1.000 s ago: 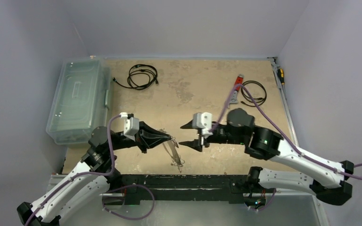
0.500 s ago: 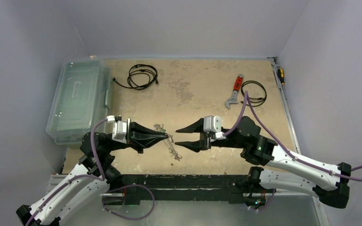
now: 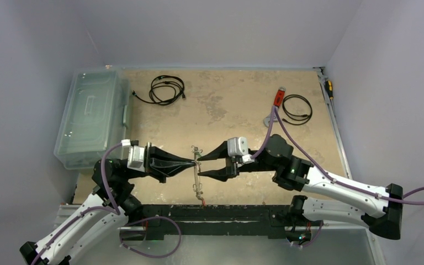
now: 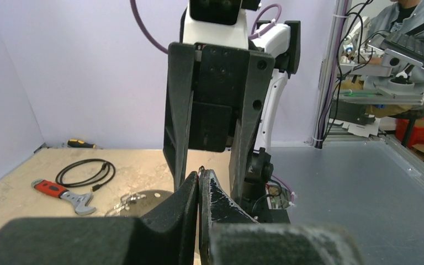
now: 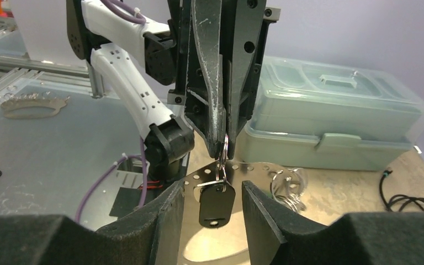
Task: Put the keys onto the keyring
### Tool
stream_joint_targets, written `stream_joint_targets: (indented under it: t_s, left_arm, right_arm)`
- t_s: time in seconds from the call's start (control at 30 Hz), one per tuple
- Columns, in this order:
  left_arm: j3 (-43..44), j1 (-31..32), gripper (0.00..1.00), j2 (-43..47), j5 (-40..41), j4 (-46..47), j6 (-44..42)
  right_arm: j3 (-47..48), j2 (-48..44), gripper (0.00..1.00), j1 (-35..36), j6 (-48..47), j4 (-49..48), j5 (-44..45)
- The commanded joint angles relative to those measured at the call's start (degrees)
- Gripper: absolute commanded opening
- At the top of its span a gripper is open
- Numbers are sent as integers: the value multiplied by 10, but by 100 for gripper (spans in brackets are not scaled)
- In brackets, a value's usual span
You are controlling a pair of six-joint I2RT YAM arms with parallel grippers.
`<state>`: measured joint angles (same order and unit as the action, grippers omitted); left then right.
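My left gripper (image 3: 192, 164) (image 4: 199, 175) is shut on a small split ring (image 5: 224, 148). A key with a black tag (image 5: 216, 204) hangs from that ring. Right behind it hangs the keyring (image 5: 256, 165), a flat grey hoop with small holes. It shows as a thin upright line (image 3: 197, 179) in the top view. More keys on small rings (image 5: 287, 189) dangle against it. My right gripper (image 3: 199, 167) (image 5: 212, 190) is open and faces the left one. The black-tagged key sits between its fingers without touching them.
A clear lidded plastic box (image 3: 91, 118) (image 5: 331, 110) stands at the left edge. Black coiled cables lie at the back (image 3: 167, 88) and back right (image 3: 297, 109). A red-handled wrench (image 3: 277, 99) (image 4: 61, 190) lies beside the right one. A screwdriver (image 3: 328, 88) lies along the right edge.
The right gripper has moved left and narrowed, and now straddles the hanging key. The left gripper has shifted slightly left, and the hoop has swung from slanted to nearly straight.
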<state>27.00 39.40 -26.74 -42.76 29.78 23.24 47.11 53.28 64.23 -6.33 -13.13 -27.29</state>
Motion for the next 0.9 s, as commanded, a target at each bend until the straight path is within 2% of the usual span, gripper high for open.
stream_joint_targets:
  t_s: [0.0, 0.53, 0.87]
  left_arm:
    - [-3, -1, 0, 8, -2, 54, 18]
    - [-8, -4, 0, 19, -1, 51, 25]
    - [-6, -10, 0, 38, 18, 23, 5]
  right_arm:
    - [21, 15, 46, 2, 11, -44, -26]
    - [42, 78, 43, 2, 31, -115, -65]
    - [30, 37, 45, 2, 25, -74, -49]
